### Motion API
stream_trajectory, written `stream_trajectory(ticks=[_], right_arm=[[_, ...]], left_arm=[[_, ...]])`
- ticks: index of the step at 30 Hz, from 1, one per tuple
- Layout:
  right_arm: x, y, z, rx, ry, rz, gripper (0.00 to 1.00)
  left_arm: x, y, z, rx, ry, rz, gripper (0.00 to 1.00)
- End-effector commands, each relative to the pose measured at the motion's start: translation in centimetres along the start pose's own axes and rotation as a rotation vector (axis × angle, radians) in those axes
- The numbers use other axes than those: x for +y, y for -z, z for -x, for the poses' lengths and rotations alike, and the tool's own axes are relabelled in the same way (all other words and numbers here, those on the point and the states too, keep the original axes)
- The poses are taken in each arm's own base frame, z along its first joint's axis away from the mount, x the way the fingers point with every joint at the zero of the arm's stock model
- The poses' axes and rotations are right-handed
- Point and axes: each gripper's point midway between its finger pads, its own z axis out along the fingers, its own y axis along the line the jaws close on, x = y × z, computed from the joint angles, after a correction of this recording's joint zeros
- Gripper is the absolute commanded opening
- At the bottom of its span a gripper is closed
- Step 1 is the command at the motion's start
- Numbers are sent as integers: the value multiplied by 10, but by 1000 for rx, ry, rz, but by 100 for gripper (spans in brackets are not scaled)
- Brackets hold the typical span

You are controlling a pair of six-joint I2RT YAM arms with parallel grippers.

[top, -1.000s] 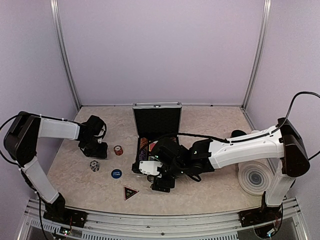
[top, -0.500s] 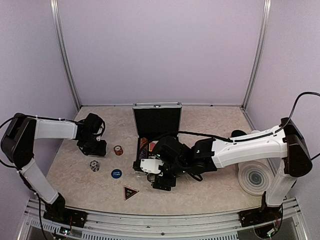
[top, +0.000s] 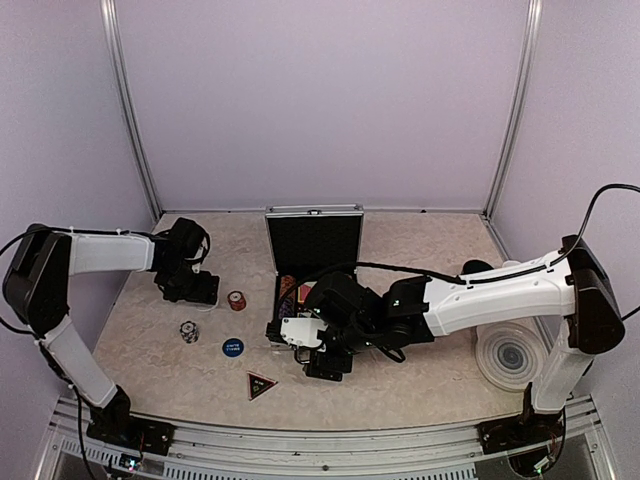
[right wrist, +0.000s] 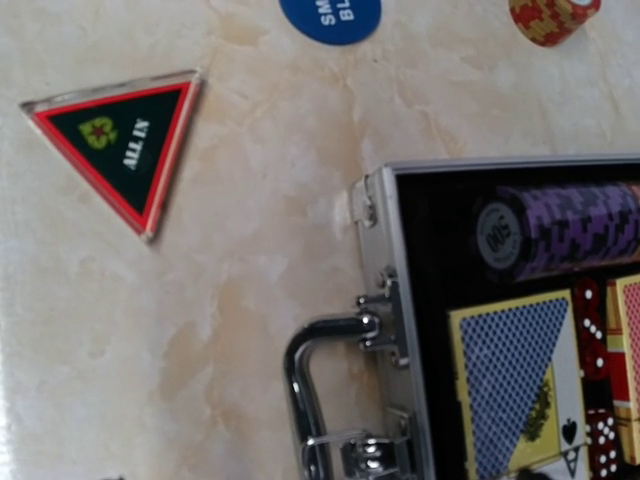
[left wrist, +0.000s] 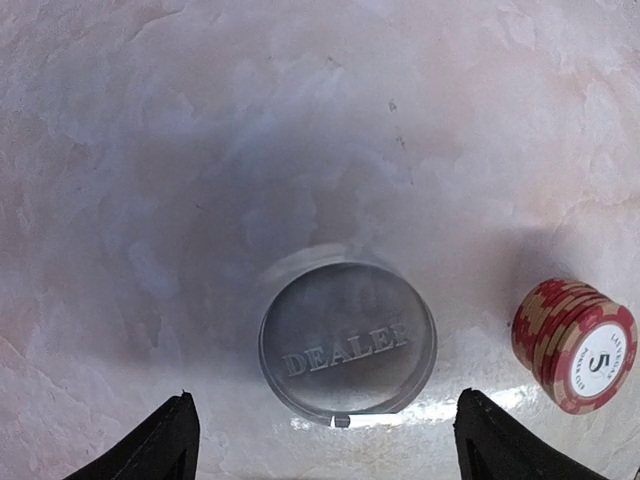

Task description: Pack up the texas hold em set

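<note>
The silver case (top: 314, 240) stands open, its lid upright, with my right arm over its base. My right wrist view shows the case rim (right wrist: 402, 300), its handle (right wrist: 310, 385), purple chips (right wrist: 570, 230), a blue card deck (right wrist: 515, 385) and red dice (right wrist: 592, 400) inside. The black triangle (right wrist: 125, 145), a blue button (right wrist: 332, 15) and red chips (right wrist: 553, 15) lie on the table. My right gripper (top: 292, 338) hovers by the handle, fingers outside its own view, nothing held. My left gripper (left wrist: 335, 450) is open just short of the clear DEALER button (left wrist: 347, 340), beside a red chip stack (left wrist: 577, 343).
A black-and-white chip stack (top: 189, 331), the blue button (top: 232, 347) and the triangle (top: 261, 384) lie left of the case. A round grey ringed coaster (top: 512, 355) sits at the right under my right arm. Walls and metal posts enclose the table.
My left gripper has opened wider and drawn slightly toward the back. My right arm has shifted a little toward the case front, then held still.
</note>
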Motion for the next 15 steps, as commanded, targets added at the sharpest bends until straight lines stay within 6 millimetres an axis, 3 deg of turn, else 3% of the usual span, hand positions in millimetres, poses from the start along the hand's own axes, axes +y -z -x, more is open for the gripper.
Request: stream_trajectory(ticks=[1,15], right_arm=[[-2,7,8,-27,4,-11,84],[-3,12,3,-35,-11,-15,84]], left_arm=[[2,-3,8,10,8,23,87],[-2,-24,2,64,5,-2,83]])
